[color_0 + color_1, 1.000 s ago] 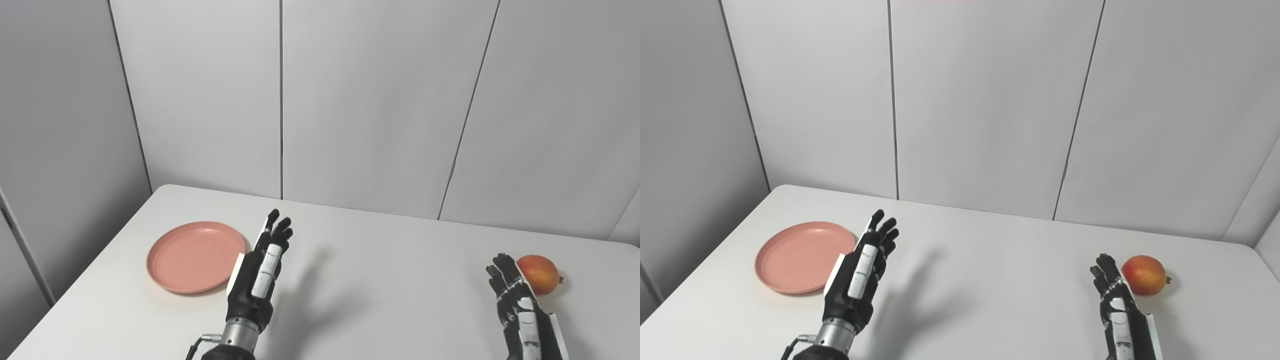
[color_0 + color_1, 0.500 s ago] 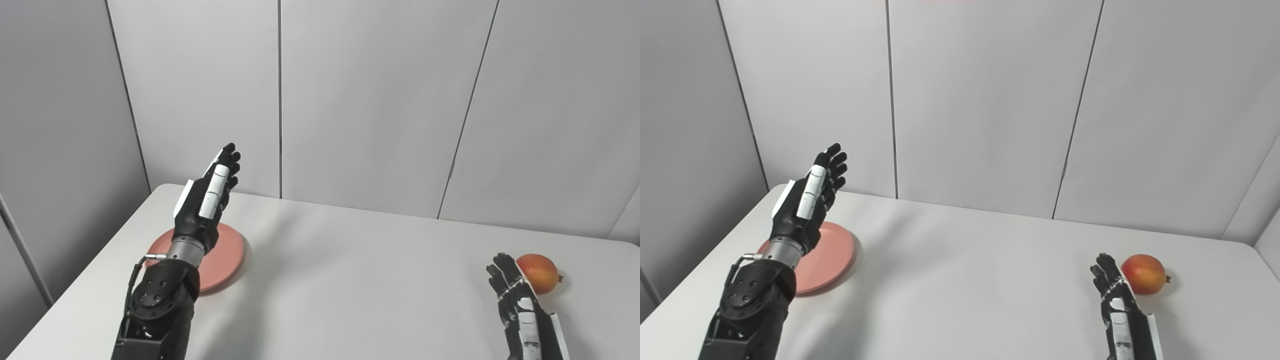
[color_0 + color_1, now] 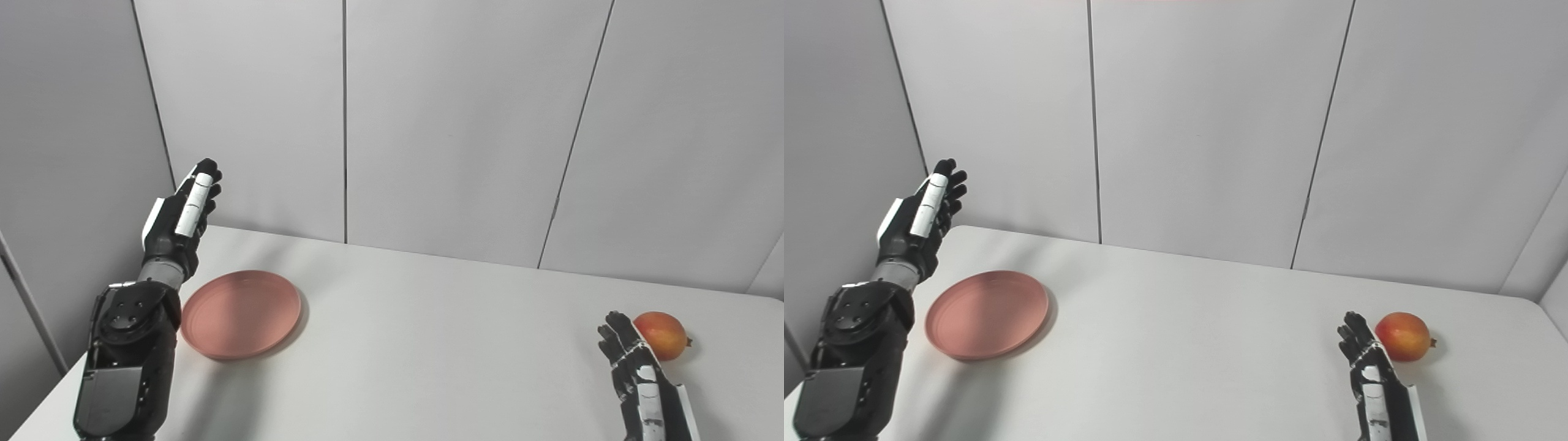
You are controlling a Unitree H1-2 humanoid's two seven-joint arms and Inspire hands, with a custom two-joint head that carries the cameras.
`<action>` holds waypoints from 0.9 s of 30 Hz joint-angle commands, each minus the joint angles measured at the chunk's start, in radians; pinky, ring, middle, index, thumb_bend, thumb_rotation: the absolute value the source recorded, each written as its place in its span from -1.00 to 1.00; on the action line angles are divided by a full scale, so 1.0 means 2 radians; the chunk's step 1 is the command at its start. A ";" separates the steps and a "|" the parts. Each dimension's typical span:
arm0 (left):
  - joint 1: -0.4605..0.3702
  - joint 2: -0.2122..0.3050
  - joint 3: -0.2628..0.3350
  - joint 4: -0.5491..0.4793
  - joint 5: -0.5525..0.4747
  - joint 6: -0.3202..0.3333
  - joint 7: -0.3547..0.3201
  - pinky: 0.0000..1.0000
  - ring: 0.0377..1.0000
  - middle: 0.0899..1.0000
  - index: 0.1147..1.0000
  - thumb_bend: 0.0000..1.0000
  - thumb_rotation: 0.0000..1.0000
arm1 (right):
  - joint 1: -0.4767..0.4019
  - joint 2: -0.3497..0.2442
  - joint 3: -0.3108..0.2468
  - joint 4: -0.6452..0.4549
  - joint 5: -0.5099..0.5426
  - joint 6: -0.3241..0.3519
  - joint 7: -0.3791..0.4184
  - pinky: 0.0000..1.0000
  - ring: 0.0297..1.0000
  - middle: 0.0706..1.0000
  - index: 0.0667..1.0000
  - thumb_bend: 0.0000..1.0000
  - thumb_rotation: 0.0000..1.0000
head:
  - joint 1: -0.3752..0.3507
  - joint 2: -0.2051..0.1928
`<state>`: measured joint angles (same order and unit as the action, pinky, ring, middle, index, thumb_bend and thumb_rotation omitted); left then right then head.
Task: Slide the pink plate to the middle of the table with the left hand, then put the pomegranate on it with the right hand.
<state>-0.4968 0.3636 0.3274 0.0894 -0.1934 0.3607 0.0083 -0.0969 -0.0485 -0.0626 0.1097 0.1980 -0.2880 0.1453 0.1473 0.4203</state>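
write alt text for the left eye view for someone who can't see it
The robot's left hand is raised, fingers open, above the far left of a white table, beyond a pink plate lying empty on the left side. At the right, the right hand rests open beside a pomegranate near the table's edge.

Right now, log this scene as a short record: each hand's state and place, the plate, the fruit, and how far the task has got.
left hand: open, raised above the table's left edge, on the outer side of the plate, touching nothing
right hand: open, low by the table's right side, just left of the fruit, holding nothing
pink plate: flat on the left part of the table, not yet in the middle
pomegranate: on the table at far right
task stage: slide not begun
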 commanded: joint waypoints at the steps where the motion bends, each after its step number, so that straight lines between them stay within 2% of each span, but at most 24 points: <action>1: -0.034 0.026 0.005 0.018 0.006 -0.018 0.004 1.00 0.89 0.82 0.81 0.86 0.66 | 0.039 0.009 0.003 0.029 0.000 -0.003 -0.001 0.90 0.83 0.83 0.71 0.62 0.79 | 0.001 0.002; 5: -0.036 0.038 0.012 0.064 0.007 -0.044 0.005 1.00 0.83 0.77 0.77 0.93 0.64 | 0.040 0.009 0.003 0.026 -0.002 -0.002 -0.003 0.89 0.83 0.82 0.71 0.63 0.80 | 0.001 0.005; 9: -0.033 0.051 0.009 0.117 0.023 -0.099 0.005 0.94 0.75 0.70 0.75 0.93 0.65 | 0.041 0.009 0.004 0.022 -0.004 0.000 -0.004 0.87 0.81 0.81 0.70 0.63 0.80 | 0.000 0.008; 12: -0.026 0.053 0.014 0.140 0.020 -0.124 0.000 0.98 0.76 0.70 0.74 0.86 0.62 | 0.041 0.008 0.004 0.018 -0.004 0.003 -0.004 0.86 0.81 0.81 0.69 0.66 0.80 | 0.002 0.012; 16: -0.026 0.051 0.025 0.178 0.011 -0.152 0.005 1.00 0.75 0.67 0.71 0.87 0.52 | 0.042 0.006 0.004 0.015 -0.001 0.005 -0.002 0.86 0.80 0.80 0.69 0.68 0.79 | 0.003 0.015; 18: -0.027 0.056 0.026 0.212 0.012 -0.181 0.002 0.96 0.73 0.64 0.72 0.83 0.53 | 0.043 0.005 0.005 0.014 -0.003 0.003 -0.002 0.84 0.78 0.79 0.68 0.67 0.80 | 0.002 0.017; 21: -0.031 0.062 0.025 0.263 0.007 -0.223 -0.009 0.88 0.64 0.58 0.68 0.89 0.49 | 0.043 0.004 0.006 0.012 -0.008 0.002 -0.003 0.81 0.76 0.76 0.64 0.67 0.81 | 0.002 0.019; 23: -0.035 0.066 0.024 0.291 0.003 -0.239 -0.016 0.84 0.62 0.57 0.67 0.88 0.49 | 0.044 0.003 0.007 0.010 -0.010 0.003 -0.003 0.80 0.75 0.75 0.64 0.67 0.82 | 0.002 0.021; 27: -0.042 0.073 0.023 0.346 -0.006 -0.269 -0.033 0.62 0.56 0.52 0.64 0.99 0.45 | 0.045 0.004 0.007 0.007 -0.009 0.007 -0.003 0.81 0.75 0.75 0.64 0.69 0.80 | 0.002 0.022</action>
<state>-0.5144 0.4611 0.3720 0.7834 -0.1947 -0.1083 -0.0388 -0.0779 -0.0533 -0.0534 0.0842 0.1761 -0.2873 0.1409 0.1503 0.4648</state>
